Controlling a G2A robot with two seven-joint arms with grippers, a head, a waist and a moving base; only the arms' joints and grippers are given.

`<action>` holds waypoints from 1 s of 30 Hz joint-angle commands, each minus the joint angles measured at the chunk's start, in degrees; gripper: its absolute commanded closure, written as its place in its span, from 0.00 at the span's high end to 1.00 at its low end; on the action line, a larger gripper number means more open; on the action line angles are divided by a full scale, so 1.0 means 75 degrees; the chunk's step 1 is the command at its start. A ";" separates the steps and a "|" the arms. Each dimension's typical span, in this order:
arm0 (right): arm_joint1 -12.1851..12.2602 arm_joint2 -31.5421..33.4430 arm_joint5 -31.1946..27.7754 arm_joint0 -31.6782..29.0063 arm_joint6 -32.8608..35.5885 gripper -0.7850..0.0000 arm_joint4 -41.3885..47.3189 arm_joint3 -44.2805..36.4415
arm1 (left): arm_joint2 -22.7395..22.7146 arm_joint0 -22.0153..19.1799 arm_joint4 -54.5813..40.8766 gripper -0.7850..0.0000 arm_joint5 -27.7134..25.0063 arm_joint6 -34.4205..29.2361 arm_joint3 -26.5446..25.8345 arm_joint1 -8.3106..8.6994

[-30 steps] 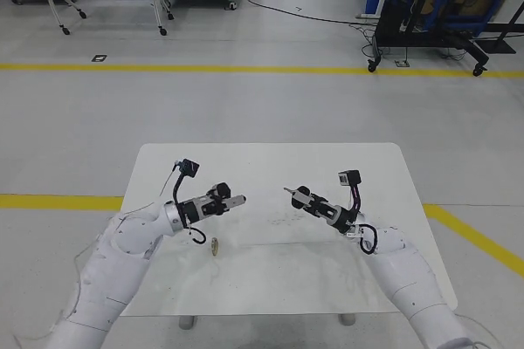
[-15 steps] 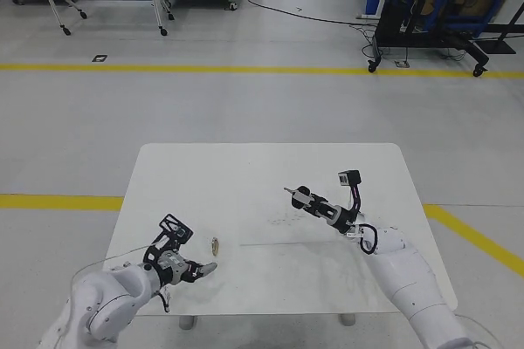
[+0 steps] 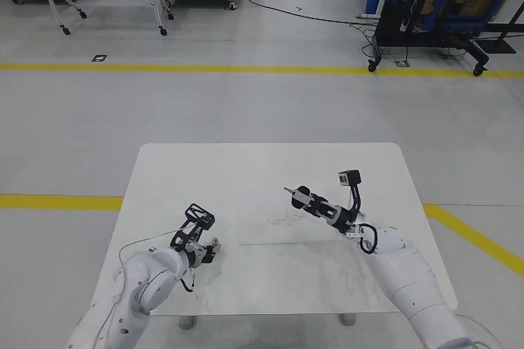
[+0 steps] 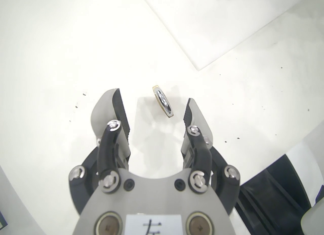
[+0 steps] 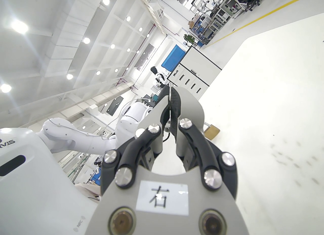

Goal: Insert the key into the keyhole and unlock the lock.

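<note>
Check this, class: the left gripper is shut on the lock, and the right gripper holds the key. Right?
No. The left wrist view shows the left gripper open, the lock standing untouched between its fingers. The right gripper does hold the key.

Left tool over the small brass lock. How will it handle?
The lock looks like solid metal: probably stiff, heavy for its size. It seems to stand on a narrow edge, so one finger of the left tool touching first may tip it. Shiny surfaces might slip.
</note>
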 commanded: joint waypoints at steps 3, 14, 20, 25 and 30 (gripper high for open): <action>0.0000 0.0000 0.0000 0.0000 0.0000 0.00 0.0000 0.0000 | 0.0188 -0.0159 0.0024 0.47 0.0046 -0.0088 0.0131 -0.0038; 0.0000 0.0000 0.0000 0.0000 0.0000 0.00 0.0000 0.0000 | 0.0464 -0.0446 0.0180 0.00 -0.0094 -0.0318 0.0279 -0.0087; 0.0000 0.0000 0.0000 0.0000 0.0000 0.00 0.0000 0.0000 | 0.0535 -0.0546 0.0374 0.00 -0.0100 -0.0468 0.0383 -0.0099; 0.0000 0.0000 0.0000 0.0000 0.0000 0.00 0.0000 0.0000 | 0.0582 -0.0606 0.0470 0.00 -0.0138 -0.0484 0.0425 -0.0111; 0.0000 0.0000 0.0000 0.0000 0.0000 0.00 0.0000 0.0000 | 0.0575 -0.0603 0.0568 0.00 -0.0044 -0.0281 0.0390 -0.0124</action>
